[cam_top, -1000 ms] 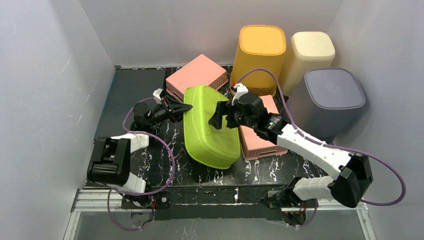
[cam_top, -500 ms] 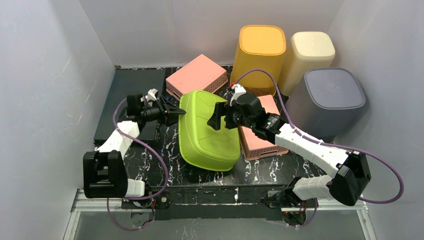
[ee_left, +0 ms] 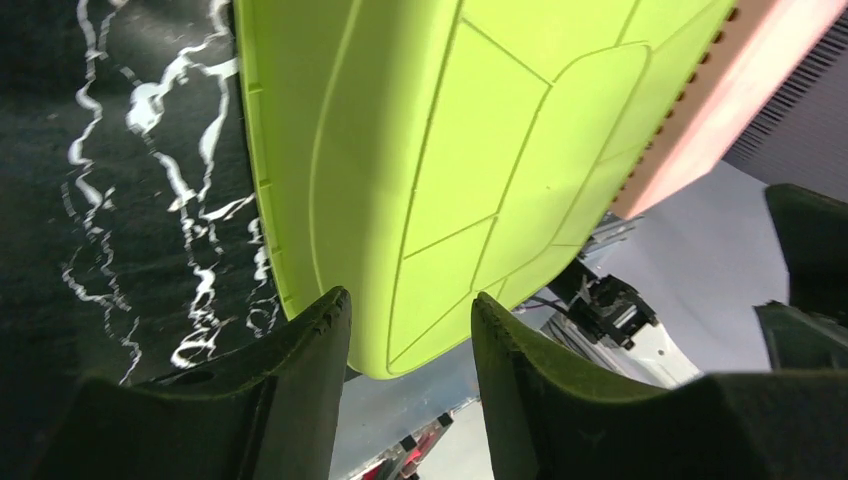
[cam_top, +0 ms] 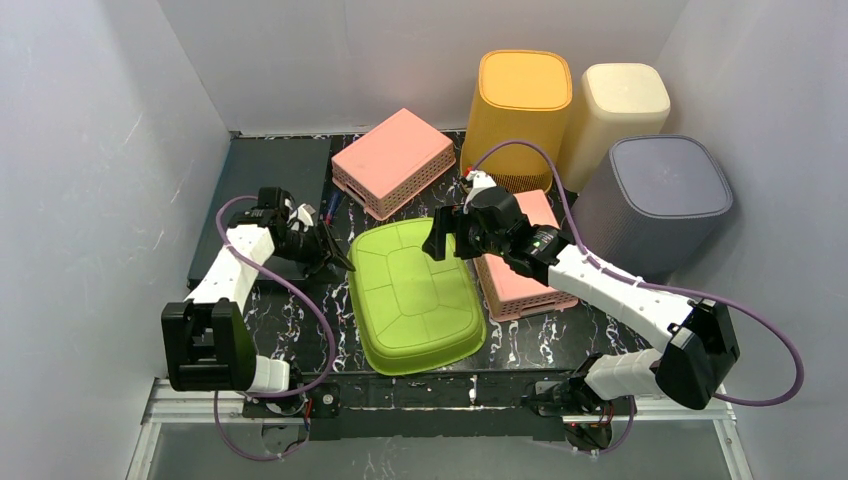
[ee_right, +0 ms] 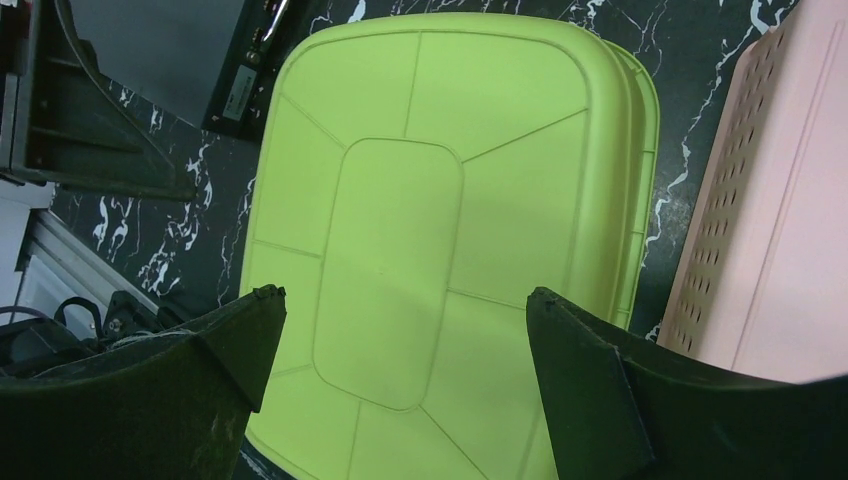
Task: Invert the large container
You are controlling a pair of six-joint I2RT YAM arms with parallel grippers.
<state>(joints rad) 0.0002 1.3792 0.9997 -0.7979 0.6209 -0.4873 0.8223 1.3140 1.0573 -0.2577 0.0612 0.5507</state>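
Top view. The large container [cam_top: 412, 295] lies base up on the table [cam_top: 520, 335], near the table's front edge and about midway across. The rear crate [cam_top: 392, 160] sits behind it, slightly to the left and apart from it. The side crate [cam_top: 510, 285] lies just beside the container's right flank and reaches farther back. Three bins stand at the back right. The left bin [cam_top: 518, 105] is behind the side crate and the middle bin [cam_top: 620, 110] is to the left bin's right. The right bin [cam_top: 655, 200] is in front of the middle bin and right of the side crate. A flat panel [cam_top: 265, 170] occupies the table's rear left. The left gripper [cam_top: 335, 262] is by the container's rear left corner, and the right gripper [cam_top: 440, 235] is above its rear edge.
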